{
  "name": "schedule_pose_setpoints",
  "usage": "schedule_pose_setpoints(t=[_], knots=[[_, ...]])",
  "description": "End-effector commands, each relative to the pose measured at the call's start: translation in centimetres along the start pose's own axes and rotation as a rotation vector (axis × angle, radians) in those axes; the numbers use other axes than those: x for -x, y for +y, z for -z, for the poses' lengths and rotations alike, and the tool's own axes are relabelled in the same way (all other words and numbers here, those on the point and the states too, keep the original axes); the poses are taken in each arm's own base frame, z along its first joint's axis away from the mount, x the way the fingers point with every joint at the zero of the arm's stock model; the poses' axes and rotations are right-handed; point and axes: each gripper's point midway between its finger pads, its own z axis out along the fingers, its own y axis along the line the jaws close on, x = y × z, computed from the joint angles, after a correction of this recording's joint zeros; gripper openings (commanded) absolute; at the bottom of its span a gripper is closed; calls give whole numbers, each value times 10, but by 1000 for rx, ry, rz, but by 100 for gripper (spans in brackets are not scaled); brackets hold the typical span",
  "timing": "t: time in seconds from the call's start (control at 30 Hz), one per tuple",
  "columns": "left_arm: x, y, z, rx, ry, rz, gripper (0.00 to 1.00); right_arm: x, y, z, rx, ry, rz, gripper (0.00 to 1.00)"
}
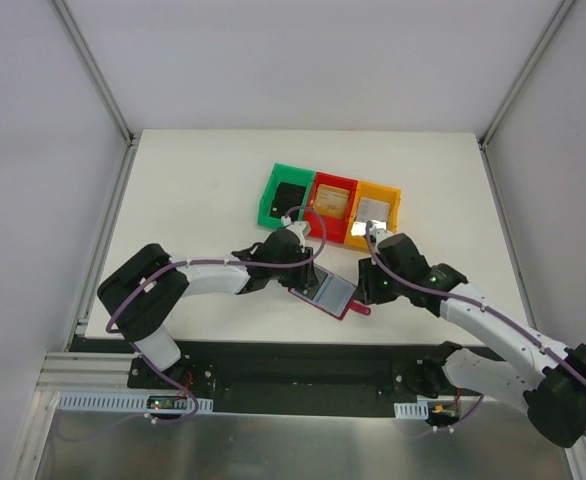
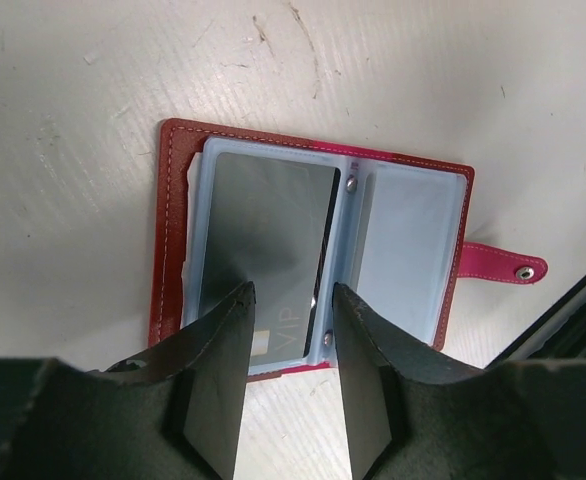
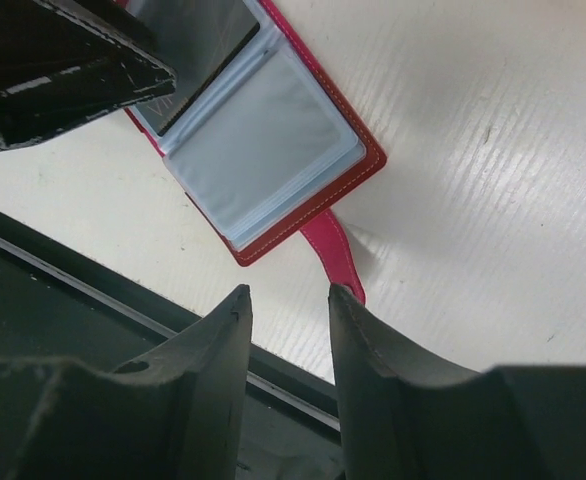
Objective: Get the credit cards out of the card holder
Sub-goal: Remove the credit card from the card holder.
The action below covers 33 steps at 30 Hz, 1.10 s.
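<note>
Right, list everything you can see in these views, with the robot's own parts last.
table: one, white, under everything.
bins: three, green bin, red bin, orange bin, side by side at mid-table.
cards in bins: three, black card in the green bin, tan card in the red bin, silvery card in the orange bin.
card holder: one, red with blue-grey pockets, open flat near the front edge.
dark card: one, dark grey, in the pocket away from the tab.
left gripper: one, black, open over the dark card.
right gripper: one, black, open above the tab, empty.
</note>
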Motion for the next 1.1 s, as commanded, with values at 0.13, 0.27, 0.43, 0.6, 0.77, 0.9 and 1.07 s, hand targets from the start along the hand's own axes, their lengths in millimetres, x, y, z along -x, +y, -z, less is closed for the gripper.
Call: schedule_pose_setpoints(t=[0.13,0.27,0.43,0.6,0.77,0.9,1.07], knots=[[-23,39,12,141,-14,80,36,15,14,-15,52,-52,-132,37],[-34,58,24,205,-42,121,37,14,15,-33,55,-39,-182,41],[-44,69,33,230,-54,161,38,13,10,-48,9,-3,-205,46],[-31,70,50,237,-139,171,46,5,-4,-56,-65,13,-224,55],[-16,59,59,208,-175,144,50,3,-7,-71,-81,43,-222,57],[-25,64,58,219,-156,164,49,13,-1,-78,-55,32,-209,54],[-31,69,62,227,-160,179,48,23,4,-85,-45,39,-166,42]])
